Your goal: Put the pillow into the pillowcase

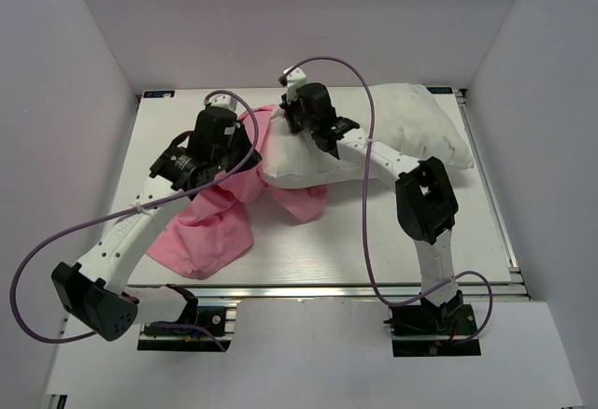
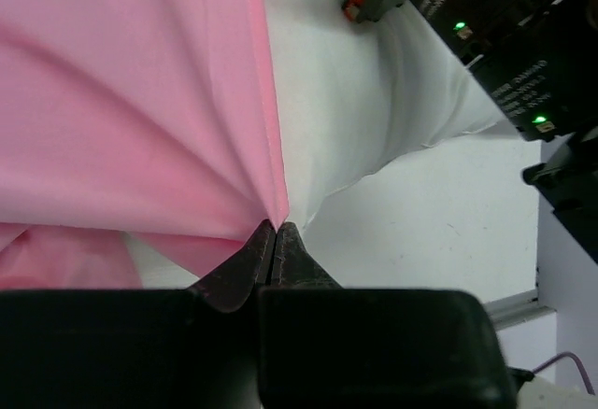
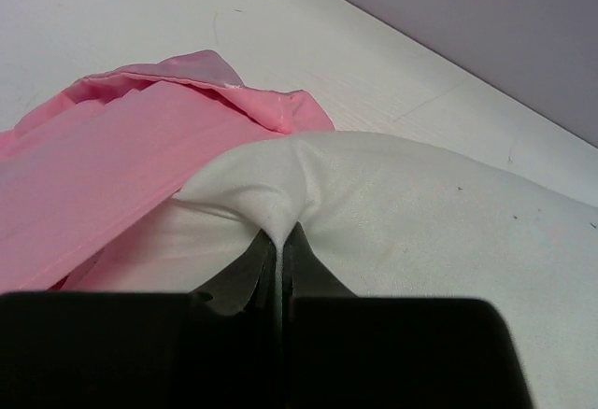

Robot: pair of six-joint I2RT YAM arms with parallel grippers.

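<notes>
**Both grippers clamped on cloth at the pillow's left end**

The pillow [image 1: 411,129] lies on the far right part of the table [image 1: 374,250], with its long side running from left to right. Most of it is uncovered and white. The pillowcase [image 1: 210,227] is spread in a crumpled heap on the left part of the table, from the near left up to the left end of the pillow. There, pink cloth shows both on the far side of that end and on its near side, where a pink fold comes out from under the white cushion.

The left gripper [image 2: 273,241] is closed. Its two fingers [image 2: 241,274] press together on the edge of the pillowcase, and the pink satin fans out from that point in tight pleats. In the left wrist view this pink edge lies just against the white surface of the pillow.

The right gripper [image 3: 278,250] is also closed. Its fingers [image 3: 234,283] pinch a small ridge of the white pillow cover, which wrinkles toward the tips. In the right wrist view, the pink cloth lies to the left of this grip and beyond it, touching the pillow.

In the top view both wrists are close together over the left end of the pillow, the left arm reaching from the near left and the right arm crossing over the pillow.
</notes>
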